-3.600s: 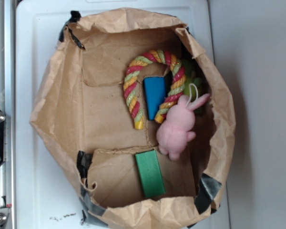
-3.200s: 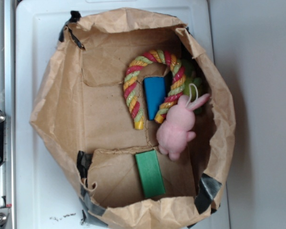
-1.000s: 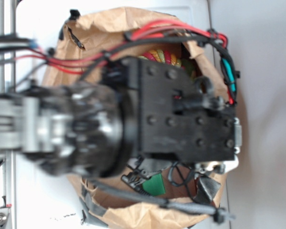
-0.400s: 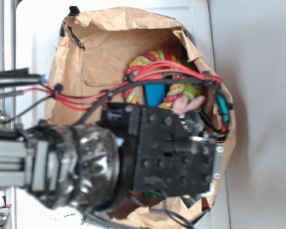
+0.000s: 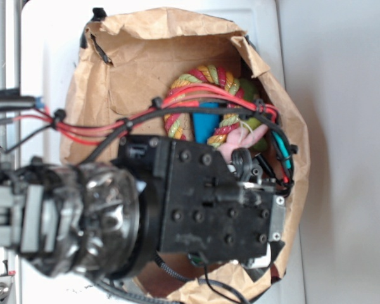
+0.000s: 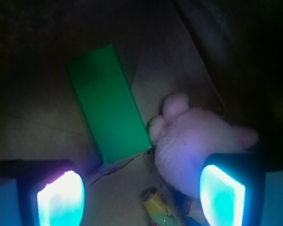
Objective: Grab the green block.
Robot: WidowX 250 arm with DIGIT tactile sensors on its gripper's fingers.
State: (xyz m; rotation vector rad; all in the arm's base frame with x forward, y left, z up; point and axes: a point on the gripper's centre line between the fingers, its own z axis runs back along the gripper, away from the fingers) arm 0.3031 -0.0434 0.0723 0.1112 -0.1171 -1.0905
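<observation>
In my wrist view the gripper (image 6: pixel 141 197) is spread wide: its two glowing fingertips (image 6: pixel 61 200) sit at the lower left and lower right corners with nothing between them. The green block (image 6: pixel 108 110) lies flat above the gap, left of centre, tilted with its near end toward the lower right; neither finger touches it. The pink plush bunny (image 6: pixel 198 146) sits just right of the block's near end, partly behind the right finger. A yellow rope tip (image 6: pixel 154 206) shows at bottom centre. In my exterior view the black wrist housing (image 5: pixel 209 202) covers the lower half of the brown paper bag (image 5: pixel 145 69).
</observation>
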